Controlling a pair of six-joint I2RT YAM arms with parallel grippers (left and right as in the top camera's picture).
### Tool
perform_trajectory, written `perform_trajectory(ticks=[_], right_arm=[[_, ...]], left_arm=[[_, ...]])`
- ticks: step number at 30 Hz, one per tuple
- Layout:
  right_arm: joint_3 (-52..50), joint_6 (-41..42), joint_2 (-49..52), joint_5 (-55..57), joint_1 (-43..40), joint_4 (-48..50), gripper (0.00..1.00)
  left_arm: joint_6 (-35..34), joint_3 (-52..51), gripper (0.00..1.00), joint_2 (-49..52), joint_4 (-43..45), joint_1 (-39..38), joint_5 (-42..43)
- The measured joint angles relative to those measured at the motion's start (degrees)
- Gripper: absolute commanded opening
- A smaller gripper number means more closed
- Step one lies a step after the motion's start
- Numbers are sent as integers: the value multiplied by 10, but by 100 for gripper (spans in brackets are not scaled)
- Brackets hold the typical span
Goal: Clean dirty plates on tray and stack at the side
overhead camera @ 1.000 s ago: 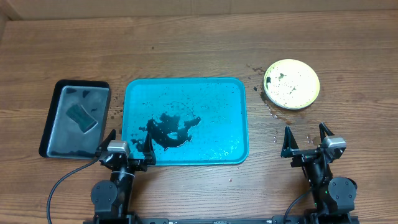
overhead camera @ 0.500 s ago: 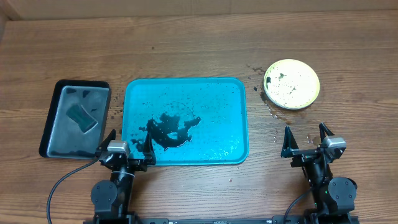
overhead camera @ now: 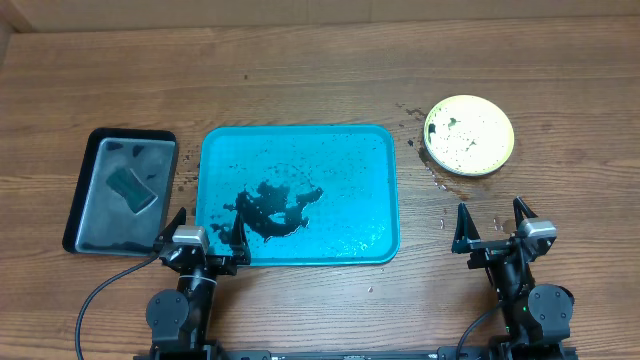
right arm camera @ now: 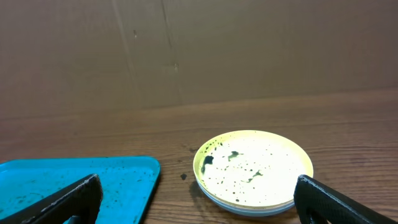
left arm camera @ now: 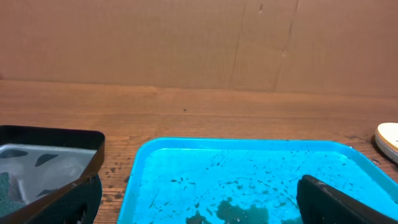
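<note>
At the lower edge of the overhead view, the left claw (overhead camera: 208, 226) sits at the turquoise tray's near left corner and the right claw (overhead camera: 490, 214) at lower right. Each is spread wide and holds nothing. Beyond them, the turquoise tray (overhead camera: 350, 150) carries only a black smear (overhead camera: 275, 208) and specks, no plate. A single plate sits on the tabletop (overhead camera: 300, 60) at upper right, yellow-green at the rim, speckled black. Wiping looks unfinished. The left claw would best fetch the dark pad (overhead camera: 133, 190) from the black tray (overhead camera: 82, 175) at left while the right steadies the plate's rim. The right wrist view shows the plate's paler side (right arm camera: 249, 210) under its rim, and only the overhead view shows the pad clearly.
</note>
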Motion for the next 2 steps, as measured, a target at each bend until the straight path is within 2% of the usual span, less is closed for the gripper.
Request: perform_trajectory(ticks=[2], right_arm=[[0,0,0,0,0,0,100]], left_arm=[[0,0,100,0,0,0,0]])
